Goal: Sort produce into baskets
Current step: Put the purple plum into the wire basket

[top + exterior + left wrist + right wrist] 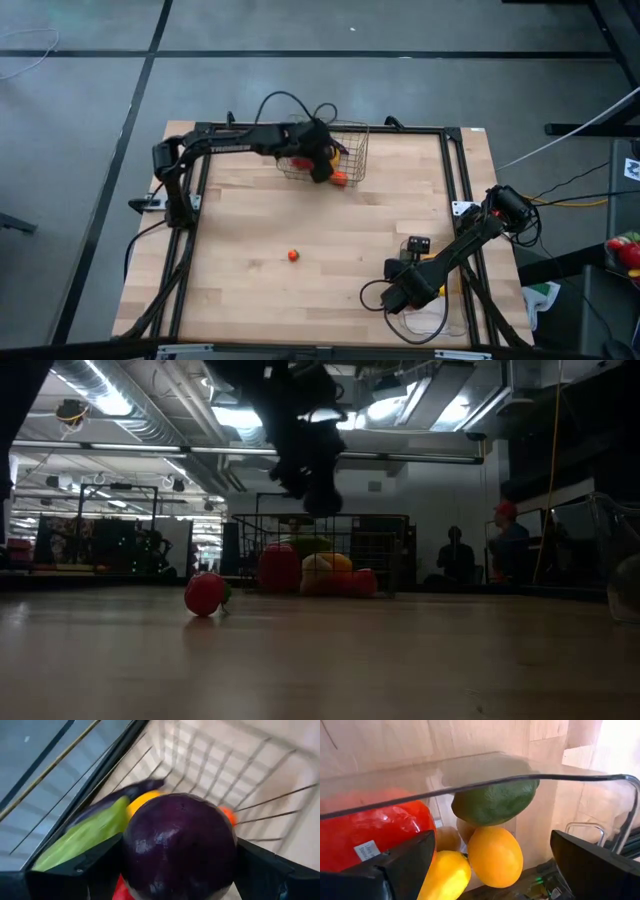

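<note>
A round dark purple piece of produce (180, 850) sits between the fingers of my left gripper (320, 168), which hangs over the wire-mesh basket (352, 150) at the table's far middle. In the basket lie green (85, 837), yellow (142, 800) and orange (227, 814) pieces. A small red piece (293, 255) rests alone on the table's middle. My right gripper (492, 857) stands open over the clear tray (470, 785) at the near right, which holds red (365, 835), green (492, 802), orange (495, 855) and yellow (445, 875) pieces. My left gripper pinches the purple piece by its two opposite sides (131, 855), one finger (85, 870) on each. The fingers slant down from above. The piece is lifted clear, above the produce in the basket.
A black metal frame (200, 200) runs along the table's left, far and right edges. Cables (290, 100) loop by the basket. A small dark camera sits on my right arm. Bare wood stretches between the basket and the tray.
</note>
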Controlling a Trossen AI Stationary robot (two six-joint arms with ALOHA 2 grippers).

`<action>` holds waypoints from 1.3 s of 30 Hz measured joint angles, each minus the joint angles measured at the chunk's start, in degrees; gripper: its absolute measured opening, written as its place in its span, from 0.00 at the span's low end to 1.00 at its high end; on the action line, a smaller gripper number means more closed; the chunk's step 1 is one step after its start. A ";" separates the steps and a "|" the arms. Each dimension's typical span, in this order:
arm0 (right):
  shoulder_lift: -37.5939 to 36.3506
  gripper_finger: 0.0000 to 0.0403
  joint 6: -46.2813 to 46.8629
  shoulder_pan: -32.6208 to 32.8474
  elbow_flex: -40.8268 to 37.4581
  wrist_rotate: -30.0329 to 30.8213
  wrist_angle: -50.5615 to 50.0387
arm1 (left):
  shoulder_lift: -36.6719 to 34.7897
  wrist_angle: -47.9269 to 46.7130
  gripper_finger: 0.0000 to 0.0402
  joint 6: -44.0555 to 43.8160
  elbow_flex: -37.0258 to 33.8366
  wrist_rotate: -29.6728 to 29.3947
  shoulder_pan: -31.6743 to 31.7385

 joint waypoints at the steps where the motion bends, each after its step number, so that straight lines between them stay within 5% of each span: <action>1: 0.00 0.97 0.00 0.00 0.00 0.00 0.19 | 0.00 -0.90 0.78 -0.09 0.00 0.00 0.75; 22: 0.00 0.97 -0.02 0.01 0.00 0.00 0.80 | -0.04 0.67 0.78 -1.95 -9.11 2.93 3.27; 39: -0.02 0.97 -0.02 0.02 0.00 0.00 0.80 | 0.00 4.02 0.78 0.86 -9.29 2.93 3.26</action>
